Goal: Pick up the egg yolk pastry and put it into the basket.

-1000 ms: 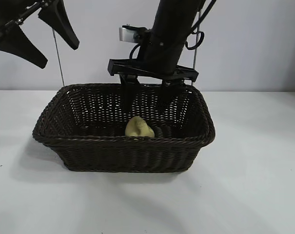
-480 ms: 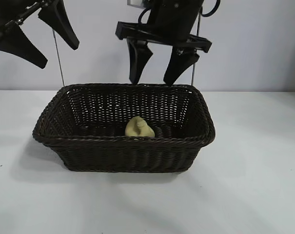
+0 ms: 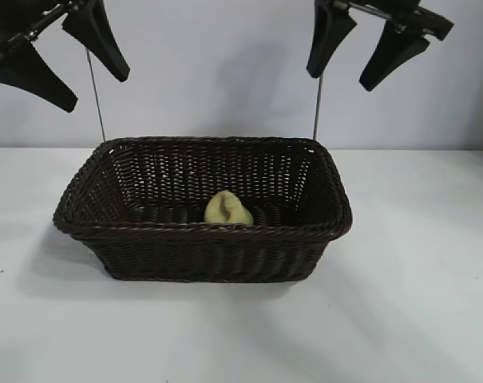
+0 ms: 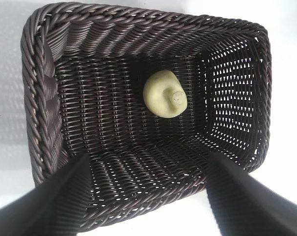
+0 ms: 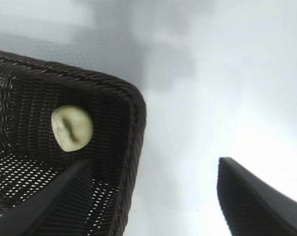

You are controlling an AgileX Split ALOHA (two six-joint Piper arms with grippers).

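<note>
- Basket (image 3: 201, 239) sits mid-table, dark woven wicker, braided rim, sloping sides; long side faces the exterior camera
- Egg yolk pastry (image 3: 227, 210) lies on the basket floor, near the middle, a little toward the near wall; pale yellow, rounded, creased top; nothing touching it
- Same pastry from the left wrist camera (image 4: 165, 93): clear of all four walls, small nub on one side; from the right wrist camera (image 5: 72, 127): inside the basket not far from one corner, dark crease across its top
- Right pincer (image 3: 367, 54) high at upper right of the exterior view, above and beyond the basket's far right corner; fingers well apart, holding nothing; well clear of the rim
- Right wrist view: one finger (image 5: 251, 201) over bare table outside the basket, the other over the basket's corner; gap between them empty
- Left pincer (image 3: 59, 60) high at upper left, above and left of the basket; fingers spread wide, nothing between them
- Left wrist view: both dark fingers (image 4: 55, 201) frame the basket's near rim, basket interior in full sight between them
- Table (image 3: 417, 303) white, plain; grey shadows beside the basket
- Two thin upright rods behind the basket, one (image 3: 95, 96) at far left, one (image 3: 316, 104) at far right; pale wall behind
</note>
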